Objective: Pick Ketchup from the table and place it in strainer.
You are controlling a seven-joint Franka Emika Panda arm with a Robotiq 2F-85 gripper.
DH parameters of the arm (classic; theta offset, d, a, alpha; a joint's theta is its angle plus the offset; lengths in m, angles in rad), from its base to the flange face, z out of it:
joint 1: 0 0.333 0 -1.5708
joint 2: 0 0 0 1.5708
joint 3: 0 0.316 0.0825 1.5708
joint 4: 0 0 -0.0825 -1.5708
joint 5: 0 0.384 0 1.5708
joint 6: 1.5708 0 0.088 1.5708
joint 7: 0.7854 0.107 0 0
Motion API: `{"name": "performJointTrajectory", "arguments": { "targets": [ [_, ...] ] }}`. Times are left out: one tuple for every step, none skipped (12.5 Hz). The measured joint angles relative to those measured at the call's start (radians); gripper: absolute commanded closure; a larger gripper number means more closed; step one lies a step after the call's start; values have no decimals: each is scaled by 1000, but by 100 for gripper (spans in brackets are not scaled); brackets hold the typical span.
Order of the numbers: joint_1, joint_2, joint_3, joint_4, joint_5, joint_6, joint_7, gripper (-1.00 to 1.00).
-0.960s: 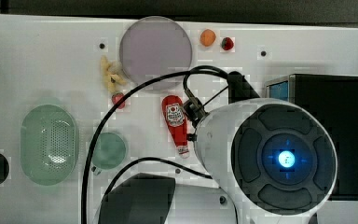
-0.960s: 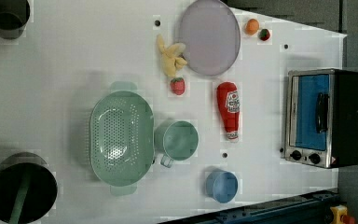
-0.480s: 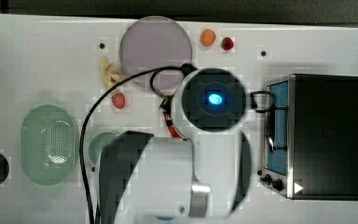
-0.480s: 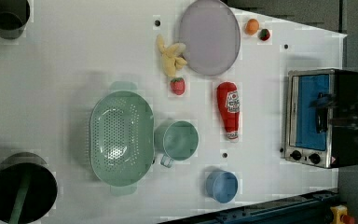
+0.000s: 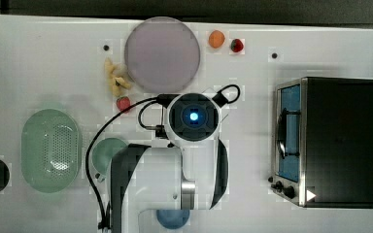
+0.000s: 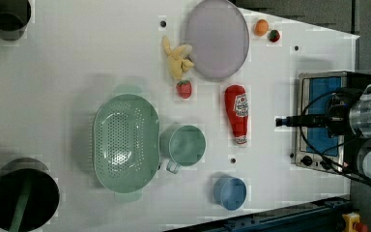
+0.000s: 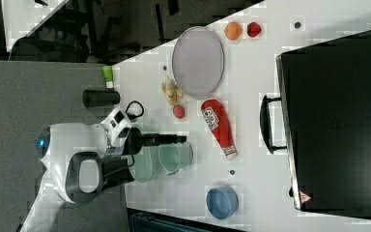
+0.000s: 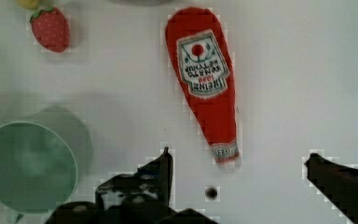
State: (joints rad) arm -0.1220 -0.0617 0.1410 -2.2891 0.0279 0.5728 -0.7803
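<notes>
The Ketchup (image 8: 207,79), a slim red bottle with a white label, lies flat on the white table. In the wrist view its cap end points into the gap between my gripper's (image 8: 240,161) two dark fingers (image 8: 163,163), which stand wide open and hold nothing. The gripper (image 7: 181,139) hangs well above the table in the right view. The bottle (image 6: 237,113) lies between the plate and the blue cup, right of the mug, in the left view. The arm's wrist (image 5: 193,116) covers the bottle in the top view. The mint-green strainer (image 6: 125,142) stands beside the mug, at the top view's left (image 5: 51,150).
A teal mug (image 6: 186,146) stands between strainer and bottle. A lilac plate (image 6: 217,38), a yellow toy (image 6: 178,60) and a strawberry (image 6: 184,89) lie nearby. A toaster oven (image 5: 330,141) stands at the top view's right, a blue cup (image 6: 230,192) near the front edge.
The arm has swung from the top view's lower right to its centre, over the bottle's place, and sunk away from that camera. The fingers stayed open; the table's things have not moved.
</notes>
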Motion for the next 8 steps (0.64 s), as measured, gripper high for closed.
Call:
{"name": "performJointTrajectory", "arguments": {
  "targets": [
    [3,17,-4,-8,3,55,-46,-100],
    [3,36,-6,-18,3,109,-80,-100],
    [4,65,-10,-20,-4,154,-100,-100],
    [2,99,-14,-21,-23,196,-123,-100],
    [-1,132,-15,-27,-42,218,-139,-100],
    [-1,172,-14,-27,-71,239,-143,-100],
    [-2,211,-13,-29,-92,260,-144,-100],
    [-1,244,-14,-37,-95,287,-147,-100]
  ]
}}
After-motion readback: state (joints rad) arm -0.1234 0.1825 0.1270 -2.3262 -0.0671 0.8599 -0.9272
